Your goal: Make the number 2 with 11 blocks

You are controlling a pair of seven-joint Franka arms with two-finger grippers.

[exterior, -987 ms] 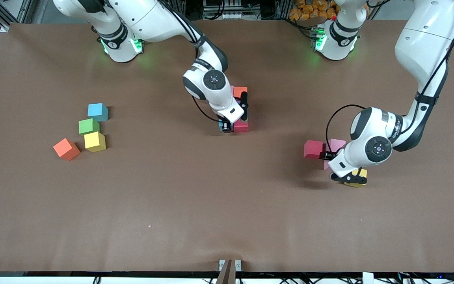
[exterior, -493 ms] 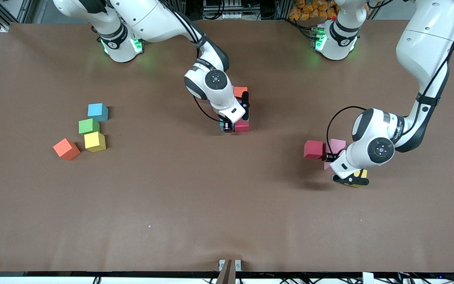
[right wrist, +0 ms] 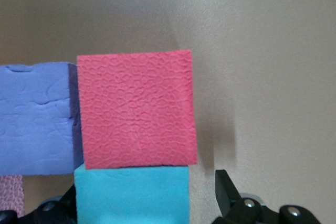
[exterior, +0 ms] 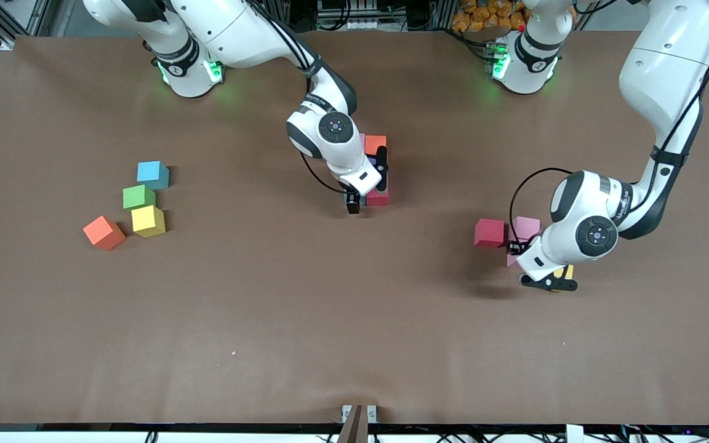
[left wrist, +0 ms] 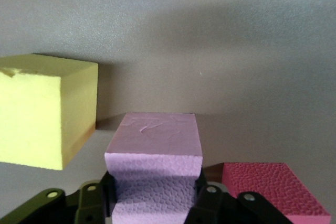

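Observation:
At the table's centre stands part of the figure: an orange cube (exterior: pixel 375 143), a pink cube (exterior: pixel 362 139), a purple cube (right wrist: pixel 34 119) and a red cube (exterior: pixel 378 197). A light blue cube (right wrist: pixel 131 195) lies against the red one (right wrist: pixel 136 109). My right gripper (exterior: pixel 355 198) is low around the light blue cube and open (right wrist: pixel 139 199), with a gap at one finger (right wrist: pixel 226 184). My left gripper (exterior: pixel 514 249) is closing on a pink cube (left wrist: pixel 155 166) low at the table. Beside it lie a red cube (exterior: pixel 490 232), another pink cube (exterior: pixel 527 226) and a yellow cube (left wrist: pixel 44 111).
Toward the right arm's end of the table lie a light blue cube (exterior: pixel 152 173), a green cube (exterior: pixel 139 197), a yellow cube (exterior: pixel 148 220) and an orange cube (exterior: pixel 103 232). The brown table (exterior: pixel 330 320) is bare nearer the front camera.
My right gripper's fingers have spread apart from the light blue cube. My left hand has shifted slightly over the yellow cube, now closing on the pink cube.

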